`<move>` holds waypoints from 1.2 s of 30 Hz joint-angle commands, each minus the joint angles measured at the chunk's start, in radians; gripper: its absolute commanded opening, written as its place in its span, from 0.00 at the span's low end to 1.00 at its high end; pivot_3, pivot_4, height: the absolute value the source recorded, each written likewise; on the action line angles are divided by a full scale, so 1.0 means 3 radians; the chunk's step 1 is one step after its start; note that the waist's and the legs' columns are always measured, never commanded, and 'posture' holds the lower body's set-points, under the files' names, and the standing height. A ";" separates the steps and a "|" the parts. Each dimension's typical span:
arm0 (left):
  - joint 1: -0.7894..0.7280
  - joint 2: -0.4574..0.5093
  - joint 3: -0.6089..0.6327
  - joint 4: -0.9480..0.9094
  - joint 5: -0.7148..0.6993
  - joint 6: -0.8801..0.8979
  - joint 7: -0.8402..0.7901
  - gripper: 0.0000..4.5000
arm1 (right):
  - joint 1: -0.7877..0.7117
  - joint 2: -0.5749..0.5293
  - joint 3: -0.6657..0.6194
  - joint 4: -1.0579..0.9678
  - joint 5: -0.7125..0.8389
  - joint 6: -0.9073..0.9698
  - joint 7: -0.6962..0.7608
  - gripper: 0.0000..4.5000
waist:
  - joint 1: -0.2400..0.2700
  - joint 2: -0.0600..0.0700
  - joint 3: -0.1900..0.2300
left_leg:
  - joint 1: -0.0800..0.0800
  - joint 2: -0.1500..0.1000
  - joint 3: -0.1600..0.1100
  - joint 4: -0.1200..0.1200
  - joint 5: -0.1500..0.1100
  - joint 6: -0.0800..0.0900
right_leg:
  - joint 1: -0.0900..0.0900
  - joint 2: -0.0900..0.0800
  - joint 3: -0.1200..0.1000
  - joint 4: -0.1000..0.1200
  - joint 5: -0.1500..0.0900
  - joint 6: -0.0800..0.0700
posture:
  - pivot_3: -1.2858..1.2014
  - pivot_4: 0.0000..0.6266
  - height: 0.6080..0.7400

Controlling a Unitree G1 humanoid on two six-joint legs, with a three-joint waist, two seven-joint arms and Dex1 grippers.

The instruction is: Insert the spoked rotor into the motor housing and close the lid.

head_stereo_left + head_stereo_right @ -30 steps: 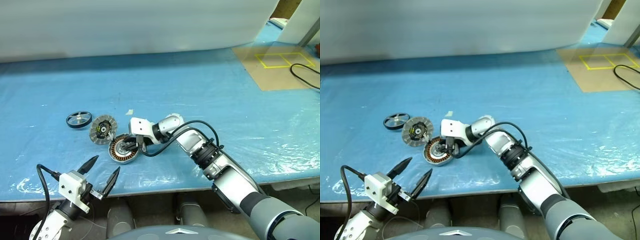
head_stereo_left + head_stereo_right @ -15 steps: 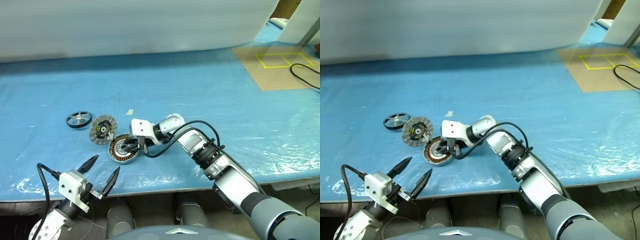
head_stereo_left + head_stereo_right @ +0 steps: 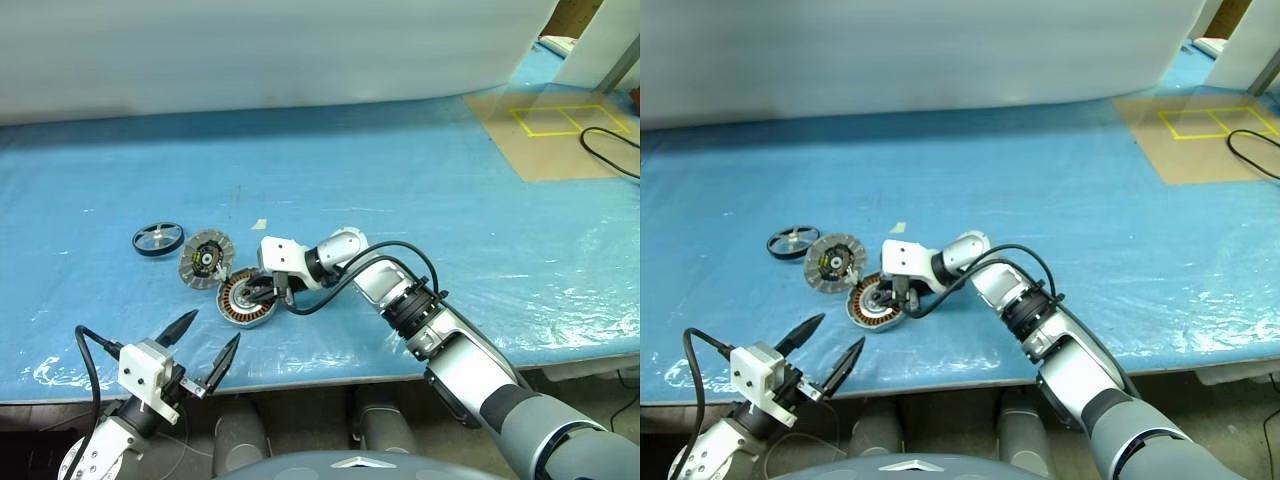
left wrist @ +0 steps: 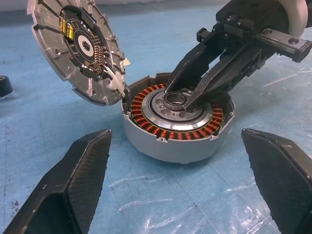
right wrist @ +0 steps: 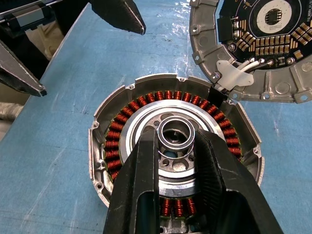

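Motor housing [image 3: 247, 299] on table [image 3: 420, 190] is being pinched at its hub by right end effector [image 5: 177, 146], narrow; left end effector [image 3: 208, 347] gaping wide, empty. Risk: housing being dragged into leaning lid [image 3: 206, 259]; spoked rotor [image 3: 158, 238] lying unused.

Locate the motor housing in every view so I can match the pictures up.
Left eye view: motor housing lies on the blue sheet, just left of the right gripper.
Right eye view: same spot, lower left of centre.
Left wrist view: centre, right gripper's tips at its hub.
Right wrist view: centre, behind the two black fingers.
Shared landmark: the lid leaning against the housing's rim.
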 commanded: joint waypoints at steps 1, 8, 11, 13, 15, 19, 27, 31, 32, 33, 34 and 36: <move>0.0012 0.0002 -0.0014 -0.0036 -0.0034 -0.0024 0.0012 1.00 | -0.0041 0.0003 -0.0027 -0.0050 0.0007 -0.0045 0.0019 0.15 | 0.0000 0.0000 0.0000 | 0.0000 0.0000 0.0000 0.0000 0.0000 0.0000 | 0.0000 0.0000 0.0000 0.0000 0.0000 0.0000 | 0.52 0.24 1.00; 0.0011 0.0006 -0.0020 -0.0028 -0.0034 -0.0030 0.0015 1.00 | -0.0010 -0.0031 -0.0012 -0.0075 0.0001 -0.0047 0.0052 0.15 | 0.0000 0.0000 0.0000 | 0.0000 0.0000 0.0000 0.0001 0.0000 0.0000 | 0.0000 0.0000 0.0000 0.0000 0.0000 0.0000 | 0.52 0.24 1.00; 0.0007 0.0010 -0.0018 -0.0024 -0.0037 -0.0031 0.0010 1.00 | -0.0006 -0.0031 -0.0014 -0.0081 0.0002 -0.0043 0.0046 0.15 | 0.0000 0.0000 0.0000 | 0.0000 0.0000 0.0000 0.0001 0.0000 0.0000 | 0.0000 0.0000 0.0000 0.0000 0.0000 0.0000 | 0.52 0.24 1.00; 0.0005 0.0013 -0.0018 -0.0022 -0.0037 -0.0030 0.0008 1.00 | -0.0005 -0.0027 -0.0017 -0.0084 0.0005 -0.0038 0.0040 0.15 | 0.0000 0.0000 0.0000 | 0.0000 0.0000 0.0000 0.0001 0.0000 0.0000 | 0.0000 0.0000 0.0000 0.0001 0.0000 0.0000 | 0.52 0.24 1.00; 0.0004 0.0014 -0.0018 -0.0022 -0.0036 -0.0028 0.0007 1.00 | -0.0006 -0.0018 -0.0022 -0.0086 0.0011 -0.0031 0.0033 0.15 | 0.0000 0.0000 0.0000 | 0.0000 0.0000 0.0000 0.0001 0.0000 0.0000 | 0.0000 0.0000 0.0000 0.0001 0.0000 0.0000 | 0.52 0.24 1.00; 0.0005 0.0016 -0.0020 -0.0020 -0.0038 -0.0024 0.0006 1.00 | -0.0007 -0.0003 -0.0024 -0.0086 0.0014 -0.0030 0.0023 0.15 | 0.0000 0.0000 0.0000 | 0.0000 0.0000 0.0000 0.0002 0.0000 0.0000 | 0.0000 0.0000 0.0000 0.0001 0.0000 0.0000 | 0.52 0.24 1.00; 0.0023 0.0016 -0.0011 -0.0020 -0.0035 -0.0028 0.0014 1.00 | -0.0025 0.0005 -0.0031 -0.0065 0.0015 -0.0047 0.0023 0.15 | 0.0000 0.0000 0.0000 | 0.0000 0.0000 0.0000 0.0002 0.0000 0.0000 | 0.0000 0.0000 0.0000 0.0001 0.0000 0.0000 | 0.52 0.24 1.00; 0.0031 0.0020 -0.0008 -0.0021 -0.0038 -0.0030 0.0010 1.00 | -0.0016 0.0000 -0.0023 -0.0080 0.0014 -0.0042 0.0030 0.15 | 0.0000 0.0000 0.0000 | 0.0000 0.0000 0.0000 0.0002 0.0000 0.0000 | 0.0000 0.0000 0.0000 0.0001 0.0000 0.0000 | 0.52 0.24 1.00; 0.0029 0.0022 -0.0009 -0.0020 -0.0038 -0.0028 0.0009 1.00 | -0.0011 0.0001 -0.0021 -0.0088 0.0015 -0.0037 0.0033 0.15 | 0.0000 0.0000 0.0000 | 0.0000 0.0000 0.0000 0.0002 0.0000 0.0000 | 0.0000 0.0000 0.0000 0.0001 0.0000 0.0000 | 0.52 0.24 1.00; 0.0026 0.0024 -0.0009 -0.0019 -0.0039 -0.0024 0.0008 1.00 | -0.0003 0.0001 -0.0016 -0.0099 0.0016 -0.0034 0.0034 0.15 | 0.0000 0.0000 0.0000 | 0.0000 0.0000 0.0000 0.0002 0.0000 0.0000 | 0.0000 0.0000 0.0000 0.0001 0.0000 0.0000 | 0.52 0.24 1.00; 0.0024 0.0026 -0.0010 -0.0019 -0.0039 -0.0022 0.0007 1.00 | 0.0004 0.0001 -0.0013 -0.0108 0.0016 -0.0030 0.0034 0.15 | 0.0000 0.0000 0.0000 | 0.0000 0.0000 0.0000 0.0002 0.0000 0.0000 | 0.0000 0.0000 0.0000 0.0001 0.0000 0.0000 | 0.52 0.24 1.00; 0.0024 0.0029 -0.0010 -0.0021 -0.0041 -0.0021 0.0007 1.00 | 0.0014 0.0000 -0.0010 -0.0123 0.0017 -0.0021 0.0035 0.15 | 0.0000 0.0000 0.0000 | 0.0000 0.0000 0.0000 0.0002 0.0000 0.0000 | 0.0000 0.0000 0.0000 0.0001 0.0000 0.0000 | 0.52 0.24 1.00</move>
